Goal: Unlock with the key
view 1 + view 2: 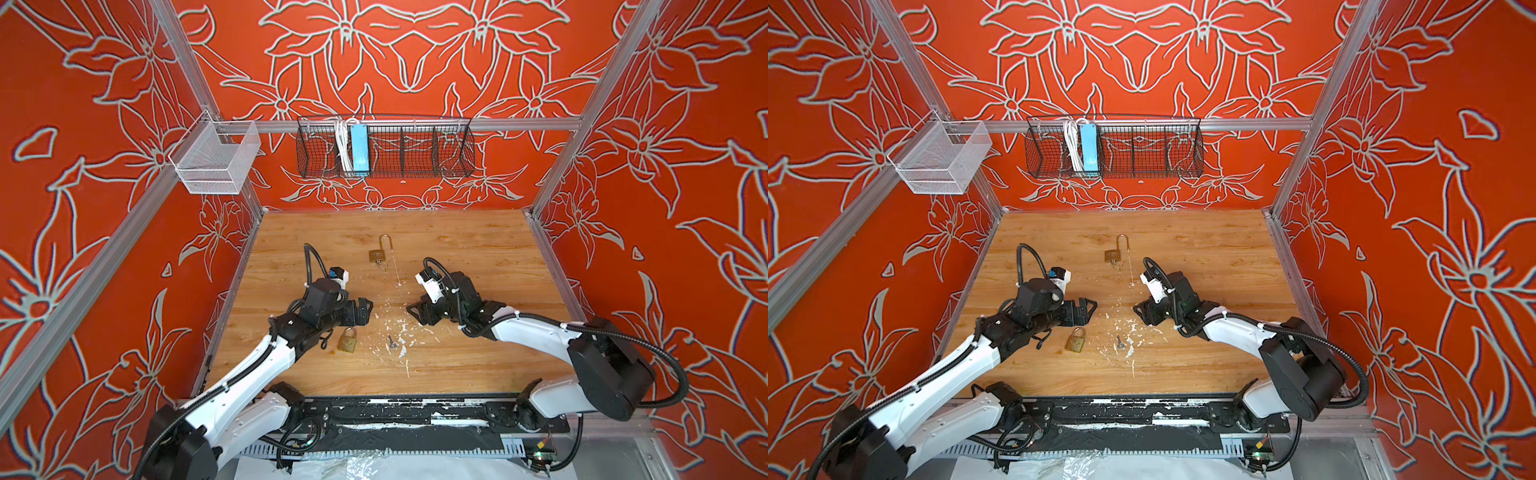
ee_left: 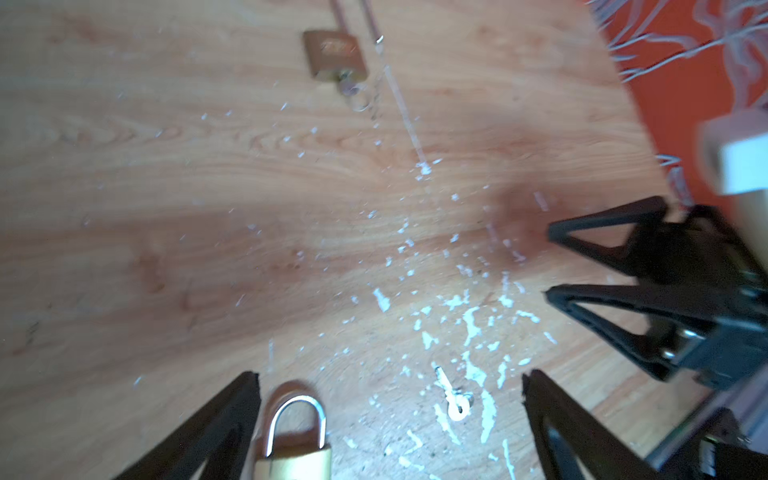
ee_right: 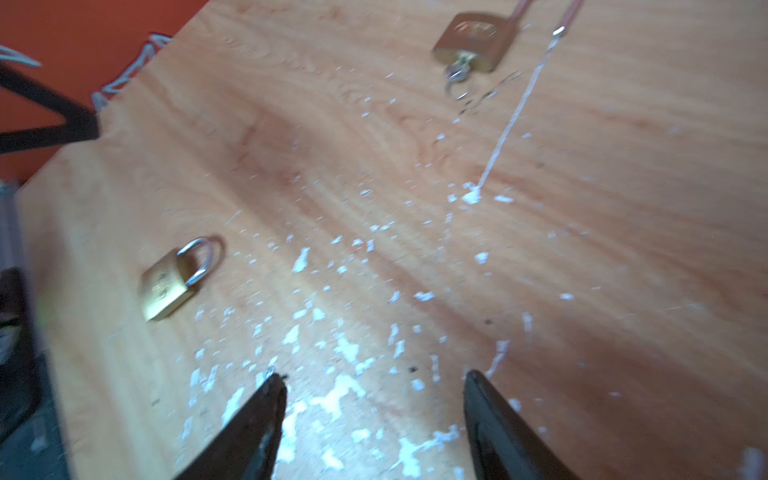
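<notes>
A shut brass padlock (image 1: 347, 340) (image 1: 1075, 339) lies on the wooden table near the front, and a small silver key (image 1: 391, 342) (image 1: 1120, 341) lies loose to its right among white flecks. My left gripper (image 1: 368, 309) (image 1: 1091, 309) stands open just behind them. In the left wrist view the padlock (image 2: 297, 440) shows beside one finger and the key (image 2: 453, 395) nearer the other, with nothing held in the left gripper (image 2: 388, 376). My right gripper (image 1: 411, 311) (image 1: 1138, 311) (image 3: 374, 374) faces it, jaws apart and empty. The padlock (image 3: 170, 282) also shows in the right wrist view.
Farther back lies a second brass padlock (image 1: 377, 253) (image 1: 1113, 254) (image 2: 334, 54) (image 3: 473, 39) with its long shackle swung open and a key in its keyhole. A black wire basket (image 1: 386, 151) hangs on the back rail and a white mesh basket (image 1: 216, 160) on the left side rail.
</notes>
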